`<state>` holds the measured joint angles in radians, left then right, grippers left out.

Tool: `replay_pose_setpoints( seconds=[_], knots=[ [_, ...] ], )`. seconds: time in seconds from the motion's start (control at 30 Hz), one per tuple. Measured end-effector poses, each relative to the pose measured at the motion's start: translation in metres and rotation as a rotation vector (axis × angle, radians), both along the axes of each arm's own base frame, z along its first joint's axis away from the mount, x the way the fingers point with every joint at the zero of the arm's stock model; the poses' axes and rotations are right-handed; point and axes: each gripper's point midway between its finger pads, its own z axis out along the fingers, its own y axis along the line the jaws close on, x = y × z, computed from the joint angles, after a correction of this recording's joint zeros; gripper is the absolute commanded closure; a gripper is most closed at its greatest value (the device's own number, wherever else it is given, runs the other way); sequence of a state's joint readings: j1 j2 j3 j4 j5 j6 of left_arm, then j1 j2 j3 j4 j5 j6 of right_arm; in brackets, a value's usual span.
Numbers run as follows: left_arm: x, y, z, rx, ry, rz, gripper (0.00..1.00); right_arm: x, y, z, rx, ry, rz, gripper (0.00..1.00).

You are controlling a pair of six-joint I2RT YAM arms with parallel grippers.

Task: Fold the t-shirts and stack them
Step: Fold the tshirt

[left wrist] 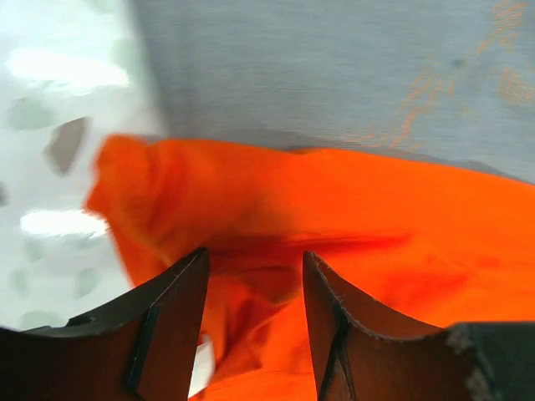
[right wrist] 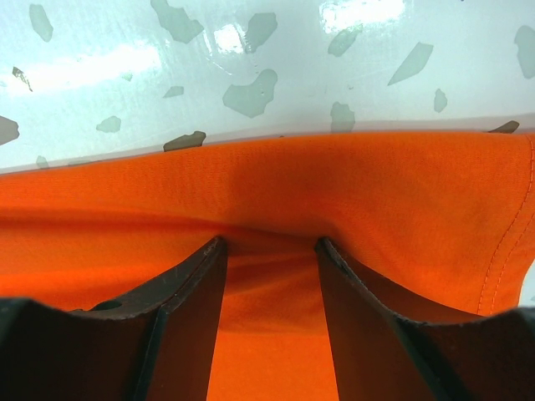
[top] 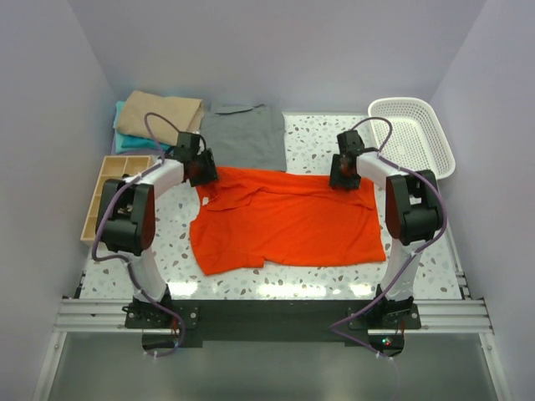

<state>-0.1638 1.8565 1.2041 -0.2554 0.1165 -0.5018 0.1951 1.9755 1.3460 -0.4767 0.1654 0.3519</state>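
Observation:
The bright orange-red t-shirt (top: pixel 288 219) lies spread on the table's middle, its left part rumpled. My left gripper (top: pixel 201 171) is moving just above its far left corner, jaws apart, with bunched orange cloth (left wrist: pixel 276 209) below the fingers. My right gripper (top: pixel 343 174) is down on the far right edge, jaws apart, pressing into the orange cloth (right wrist: pixel 276 192). The grey t-shirt (top: pixel 244 135) lies flat behind the orange one and also shows in the left wrist view (left wrist: pixel 334 75). The folded tan shirt (top: pixel 160 115) lies on the teal one (top: pixel 125 140) at the far left.
A white mesh basket (top: pixel 414 135) stands at the far right. A wooden compartment tray (top: pixel 113 192) sits at the left edge beside my left arm. The speckled tabletop (right wrist: pixel 251 75) shows beyond the orange shirt's edge.

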Motion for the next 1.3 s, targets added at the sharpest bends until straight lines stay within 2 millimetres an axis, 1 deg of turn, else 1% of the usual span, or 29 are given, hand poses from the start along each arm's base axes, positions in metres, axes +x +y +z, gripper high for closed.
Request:
replay_pose_setpoints(
  seconds=[0.13, 0.23, 0.33, 0.4, 0.47, 0.57, 0.67, 0.77, 0.83, 0.9, 1.0, 1.07, 1.13, 1.3],
  knots=[
    [-0.014, 0.028, -0.007, 0.134, 0.039, 0.072, 0.44, 0.000, 0.000, 0.000, 0.000, 0.000, 0.000, 0.47],
    [-0.028, 0.048, -0.003, 0.216, 0.049, 0.116, 0.44, 0.000, 0.000, 0.000, 0.000, 0.000, 0.001, 0.47],
    [-0.029, 0.061, 0.007, 0.268, 0.035, 0.151, 0.44, 0.000, 0.000, 0.000, 0.000, 0.000, 0.001, 0.47],
    [-0.028, 0.068, 0.009, 0.294, 0.032, 0.173, 0.44, 0.000, 0.000, 0.000, 0.000, 0.000, 0.001, 0.46],
    [-0.027, 0.069, 0.009, 0.294, 0.030, 0.176, 0.44, 0.000, 0.000, 0.000, 0.000, -0.001, 0.002, 0.45],
    [-0.025, 0.060, 0.016, 0.244, 0.003, 0.150, 0.44, -0.001, 0.001, 0.001, 0.004, -0.011, 0.013, 0.43],
    [-0.019, 0.044, 0.032, 0.166, -0.049, 0.106, 0.44, -0.005, 0.000, 0.002, 0.005, -0.007, 0.027, 0.42],
    [-0.013, 0.024, 0.051, 0.074, -0.108, 0.044, 0.44, -0.013, -0.002, 0.005, 0.006, 0.007, 0.045, 0.41],
    [-0.012, 0.010, 0.058, 0.026, -0.133, 0.002, 0.44, -0.019, -0.002, 0.013, 0.006, 0.008, 0.059, 0.41],
    [-0.011, -0.003, 0.062, -0.018, -0.152, -0.041, 0.44, -0.022, 0.000, 0.024, 0.020, -0.008, 0.075, 0.41],
    [-0.017, -0.021, 0.058, -0.070, -0.144, -0.094, 0.44, -0.022, 0.005, 0.046, 0.040, -0.056, 0.100, 0.41],
    [-0.019, -0.035, 0.054, -0.097, -0.135, -0.132, 0.44, -0.022, 0.008, 0.053, 0.046, -0.072, 0.114, 0.41],
    [-0.022, -0.046, 0.044, -0.109, -0.113, -0.160, 0.44, -0.024, 0.009, 0.051, 0.046, -0.064, 0.121, 0.41],
    [-0.034, -0.065, 0.008, -0.107, -0.022, -0.209, 0.44, -0.040, 0.007, 0.030, 0.039, 0.005, 0.124, 0.40]
  ],
)
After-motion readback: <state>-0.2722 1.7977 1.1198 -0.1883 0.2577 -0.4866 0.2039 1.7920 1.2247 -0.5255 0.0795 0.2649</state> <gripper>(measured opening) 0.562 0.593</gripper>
